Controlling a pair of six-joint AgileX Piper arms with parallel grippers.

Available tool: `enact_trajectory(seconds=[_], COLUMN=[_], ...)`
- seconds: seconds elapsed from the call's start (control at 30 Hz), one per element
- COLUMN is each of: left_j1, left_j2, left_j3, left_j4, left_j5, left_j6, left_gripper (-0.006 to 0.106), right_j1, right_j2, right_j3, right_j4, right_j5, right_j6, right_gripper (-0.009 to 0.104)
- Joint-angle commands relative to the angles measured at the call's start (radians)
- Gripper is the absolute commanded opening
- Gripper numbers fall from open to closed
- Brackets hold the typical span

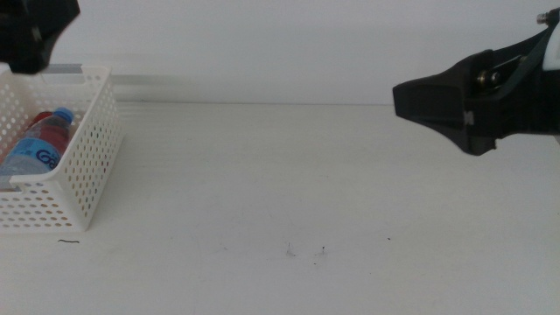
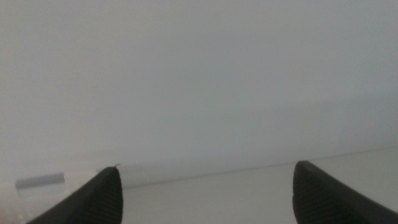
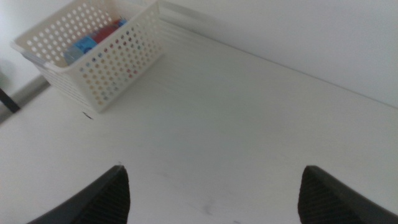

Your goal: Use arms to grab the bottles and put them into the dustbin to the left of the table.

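Observation:
The white perforated dustbin [image 1: 83,166] stands at the table's left end. Inside it lies a clear water bottle [image 1: 37,149] with a blue cap and label, and something red [image 1: 39,120] lies behind it. The right wrist view shows the same dustbin [image 3: 118,68] far ahead, with the blue label [image 3: 84,46] and the red item [image 3: 107,32] visible inside. My left gripper [image 1: 33,48] hangs above the dustbin's back edge; its wrist view shows that gripper [image 2: 208,193] open and empty. My right gripper [image 1: 411,101] hovers over the table's right side, and in its wrist view it [image 3: 214,193] is open and empty.
The white table [image 1: 289,175] carries only a few small dark specks [image 1: 306,252] near the front middle. A plain white wall runs along its back edge. A grey strip [image 2: 40,182] shows near the left gripper's jaw.

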Motion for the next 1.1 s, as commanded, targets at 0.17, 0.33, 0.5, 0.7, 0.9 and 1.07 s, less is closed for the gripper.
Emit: enact_trajectory(seconds=[0.17,0.33,0.5,0.7,0.9,1.07], left_j1=[0.084,0.187,0.243,0.245,0.245,0.245], left_j2=[-0.171,-0.422,-0.634,-0.791,-0.812,-0.812], left_j3=[0.218,0.5,0.704,0.843,0.939,0.939], left_j4=[-0.03,-0.05,-0.05,-0.057,-0.059,-0.057], left_j5=[-0.016,-0.084,-0.08,-0.08,-0.129,-0.153], left_j6=[0.001,0.001,0.001,0.001,0.001,0.001], left_gripper=[0.093,0.093,0.093,0.093,0.093,0.093], right_j1=[-0.07,-0.314,-0.541,-0.646,-0.656,-0.656], right_j2=[-0.126,-0.277,-0.485,-0.789,-1.002,-1.026], right_j3=[0.263,0.557,0.808,1.047,1.169,1.169], right_j4=[0.031,0.065,0.056,0.056,0.016,0.018], right_j5=[-0.24,-0.429,-0.511,-0.54,-0.534,-0.502], right_j6=[-0.004,-0.004,-0.004,-0.004,-0.004,-0.004], right_gripper=[0.087,0.087,0.087,0.087,0.087,0.087])
